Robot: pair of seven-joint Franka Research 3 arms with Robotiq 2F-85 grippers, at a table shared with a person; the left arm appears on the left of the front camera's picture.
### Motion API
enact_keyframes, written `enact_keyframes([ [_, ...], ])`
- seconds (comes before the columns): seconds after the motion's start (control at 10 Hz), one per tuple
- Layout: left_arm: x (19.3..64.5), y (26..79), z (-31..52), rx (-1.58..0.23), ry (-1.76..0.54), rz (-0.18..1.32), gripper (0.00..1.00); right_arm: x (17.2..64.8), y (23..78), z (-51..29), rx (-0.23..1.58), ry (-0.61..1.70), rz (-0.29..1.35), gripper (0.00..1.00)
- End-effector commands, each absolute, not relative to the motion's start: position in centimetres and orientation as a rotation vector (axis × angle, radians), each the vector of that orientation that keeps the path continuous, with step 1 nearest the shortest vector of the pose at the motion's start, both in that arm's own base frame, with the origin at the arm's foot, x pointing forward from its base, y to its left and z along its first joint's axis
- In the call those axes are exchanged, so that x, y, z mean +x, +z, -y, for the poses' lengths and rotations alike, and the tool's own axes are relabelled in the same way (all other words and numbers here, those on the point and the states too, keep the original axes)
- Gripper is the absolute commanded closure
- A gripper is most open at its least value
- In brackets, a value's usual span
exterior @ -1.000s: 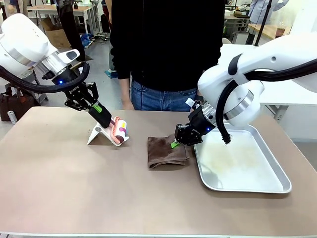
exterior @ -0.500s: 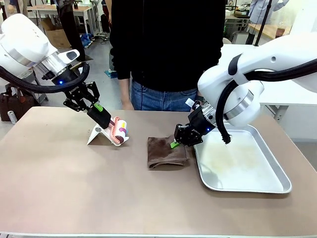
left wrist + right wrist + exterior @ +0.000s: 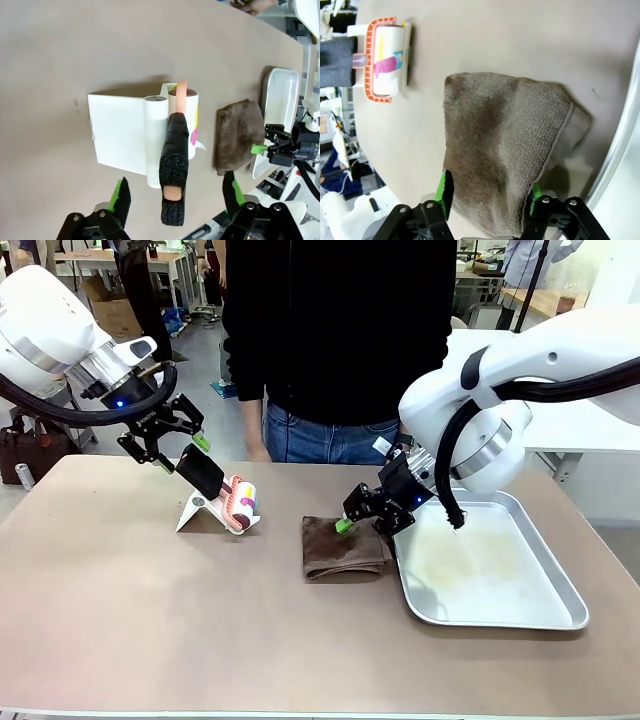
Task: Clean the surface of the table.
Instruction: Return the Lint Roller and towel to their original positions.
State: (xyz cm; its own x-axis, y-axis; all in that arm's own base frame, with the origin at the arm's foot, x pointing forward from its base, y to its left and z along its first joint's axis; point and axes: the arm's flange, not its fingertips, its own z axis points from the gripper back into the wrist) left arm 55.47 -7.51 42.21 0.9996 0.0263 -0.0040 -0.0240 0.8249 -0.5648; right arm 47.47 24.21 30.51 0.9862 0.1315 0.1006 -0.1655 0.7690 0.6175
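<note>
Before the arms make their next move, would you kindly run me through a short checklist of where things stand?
1. Left gripper open, clear of the lint roller handle: ok, fingers stand either side without touching.
2. Lint roller seated in its white stand: ok.
3. Right gripper open: ok, pads straddle the brown cloth edge.
4. Cloth lying on the table: ok, folded beside the metal tray.
5. Cloth fully released: cannot tell, its edge runs between the fingers.
6. Person's hands off the table: ok, the person stands behind the far edge.
</note>
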Motion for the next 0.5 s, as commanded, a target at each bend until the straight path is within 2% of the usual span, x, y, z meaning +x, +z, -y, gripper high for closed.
enact_keyframes([
  [0.0, 53.8, 43.4, 6.4, -0.628, 0.023, 0.027, 0.00, 47.2, 31.9, -24.2, 0.711, 0.219, 0.114, 0.00],
  [0.2, 52.3, 45.0, 5.3, -0.668, 0.006, 0.066, 0.00, 45.9, 34.5, -24.3, 0.677, 0.288, 0.189, 0.00],
  [0.4, 50.1, 46.3, 4.4, -0.714, -0.034, 0.111, 0.00, 45.1, 37.3, -25.3, 0.553, 0.343, 0.224, 0.00],
])
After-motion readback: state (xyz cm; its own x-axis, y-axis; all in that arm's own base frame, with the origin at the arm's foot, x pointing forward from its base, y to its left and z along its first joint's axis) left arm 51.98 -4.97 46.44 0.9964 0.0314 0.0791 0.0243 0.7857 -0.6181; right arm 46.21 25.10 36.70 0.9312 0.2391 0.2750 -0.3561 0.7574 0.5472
